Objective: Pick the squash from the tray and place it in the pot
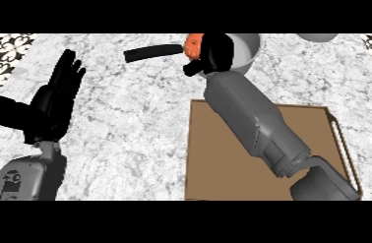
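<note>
The right forearm enters at the lower right edge of the head view and extends diagonally up and to the left, crossing above the tray. The tray is a brown, rectangular item with a pale raised rim along its right side; it lies flat on the worktop, and the visible part of its floor carries nothing. The worktop has a grey-white marbled surface, with a patterned black-and-white patch at each upper corner. The left forearm enters at the lower left edge. The left hand stands at the left side of the view, fingers straight and pointing upward, released and holding nothing, well apart from the tray and the pot. Farther away, the right hand is positioned over the pot, a grey round vessel near the top edge of the view. The black pot handle projects to the left from the pot. The right hand is clenched around the squash, with the fingers curled about it. The squash is orange and shows at the left side of the hand, above the near-left rim of the pot, close to the handle root. It cannot be determined whether the squash touches the pot. A second grey round object is partly visible at the top right edge.
</note>
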